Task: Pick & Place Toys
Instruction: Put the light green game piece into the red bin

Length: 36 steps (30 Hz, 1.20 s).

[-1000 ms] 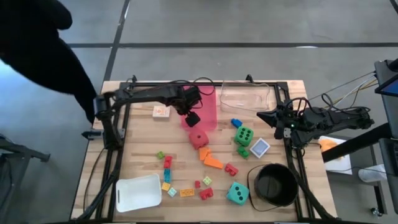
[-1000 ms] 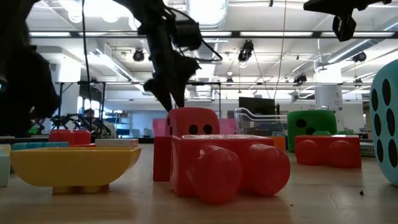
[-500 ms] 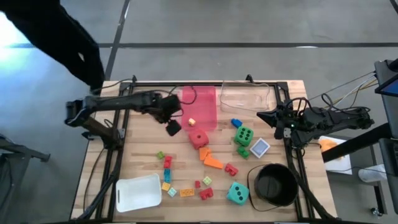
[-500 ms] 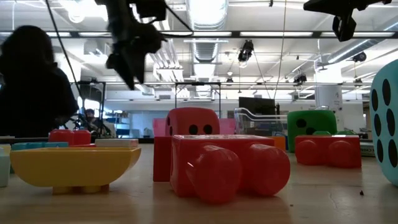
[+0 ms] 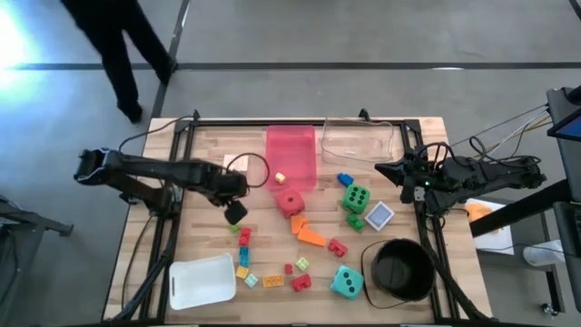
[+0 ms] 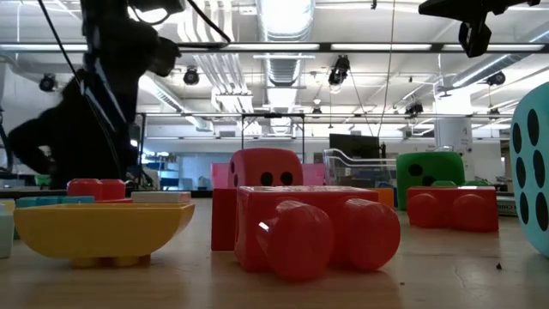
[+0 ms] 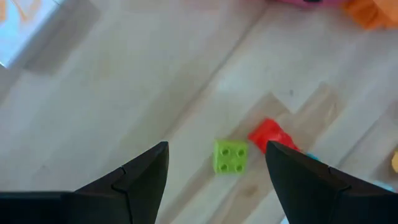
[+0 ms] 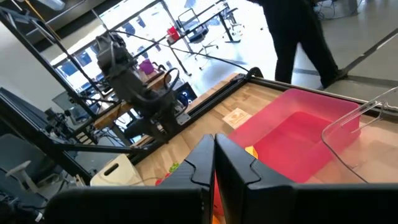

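Left gripper (image 5: pixel 235 213) spread, empty, hovering above the small green plastic brick (image 7: pixel 229 156), which lies between its 2 fingers; right gripper (image 5: pixel 383 170) clenched, parked well apart.

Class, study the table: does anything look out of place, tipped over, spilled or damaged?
Nothing looks damaged or spilled. The toys lie scattered loose on the table: small bricks, such as the green brick below the open left gripper, and three dice. Only a small yellow piece lies in the pink tray.
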Motion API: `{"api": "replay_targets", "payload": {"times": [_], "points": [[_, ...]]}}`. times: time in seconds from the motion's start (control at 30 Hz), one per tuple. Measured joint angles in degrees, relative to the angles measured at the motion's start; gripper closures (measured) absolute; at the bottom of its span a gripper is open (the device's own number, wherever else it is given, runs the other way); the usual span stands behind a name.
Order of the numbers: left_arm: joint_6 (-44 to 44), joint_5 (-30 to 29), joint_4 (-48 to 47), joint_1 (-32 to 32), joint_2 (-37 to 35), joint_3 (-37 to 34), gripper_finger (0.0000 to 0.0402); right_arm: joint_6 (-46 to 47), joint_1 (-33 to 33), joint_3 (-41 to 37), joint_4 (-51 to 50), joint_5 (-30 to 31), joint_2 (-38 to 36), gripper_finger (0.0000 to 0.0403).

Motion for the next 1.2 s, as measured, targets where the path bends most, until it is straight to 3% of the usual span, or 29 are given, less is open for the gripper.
{"api": "replay_targets", "payload": {"times": [0.33, 1.2], "points": [[-6.05, -0.15, 0.08, -6.39, 0.05, -2.5, 0.0129, 0.0, 0.0, 0.0, 0.0, 0.0, 0.0, 0.0394], [-8.55, -0.15, 0.66, -6.5, 0.05, -3.85, 0.0129, 0.0, 0.0, 0.0, 0.0, 0.0, 0.0, 0.0394]]}}
